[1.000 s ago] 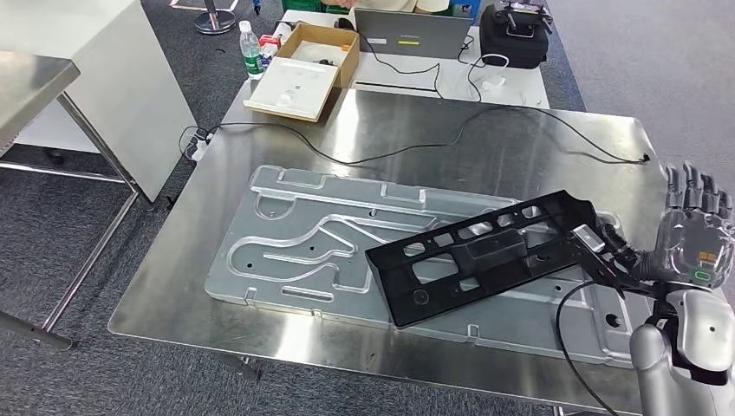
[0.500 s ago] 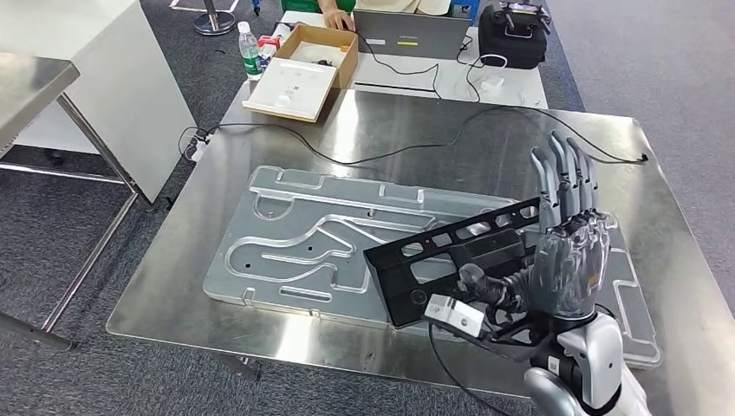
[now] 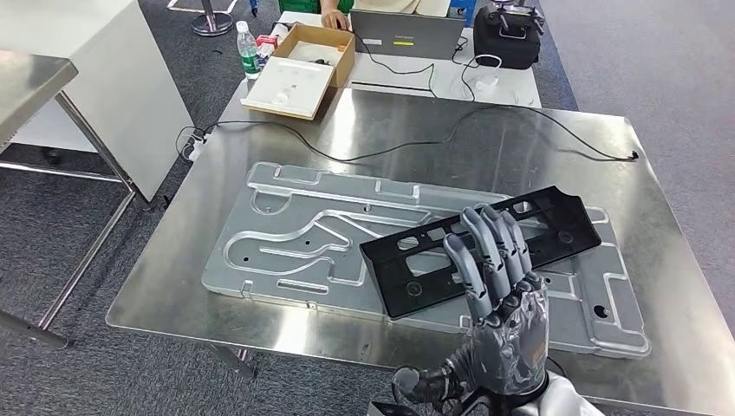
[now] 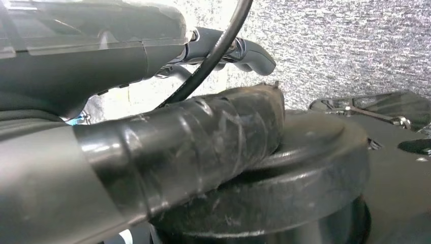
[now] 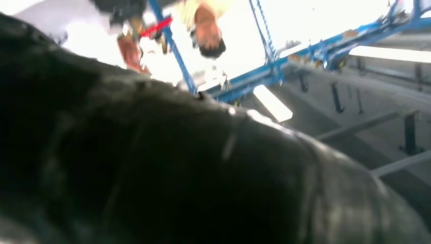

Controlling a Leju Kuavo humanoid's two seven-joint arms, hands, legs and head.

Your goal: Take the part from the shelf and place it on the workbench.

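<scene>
Fingers spread and straight, the right hand (image 3: 501, 308) is raised at the near edge of the desk (image 3: 529, 147), holding nothing. Just beyond its fingertips lies the black part (image 3: 555, 230), a long flat bracket pierced with slots and holes, resting aslant on a large grey grooved plate (image 3: 295, 238) that covers much of the desk. The hand overlaps the bracket's middle in the head view, yet whether any finger touches it cannot be told; it looks lifted clear.

Judged by its look, the part is stiff moulded plastic or thin metal, light for its length, and likely to slide on the smooth plate. Its long edges or the rims of the slots seem the best places to take hold, near the middle so it does not tip.

Farther off from the hand, a black cable (image 3: 520, 117) snakes over the desk, and beyond that stand an open cardboard box (image 3: 303, 74), a bottle (image 3: 250, 49) and a laptop (image 3: 407, 33).

The left hand (image 4: 223, 48) sits blurred and close in its own wrist view beside dark rounded shapes; whether its fingers are apart or curled cannot be told. The right wrist view is mostly dark blur.
</scene>
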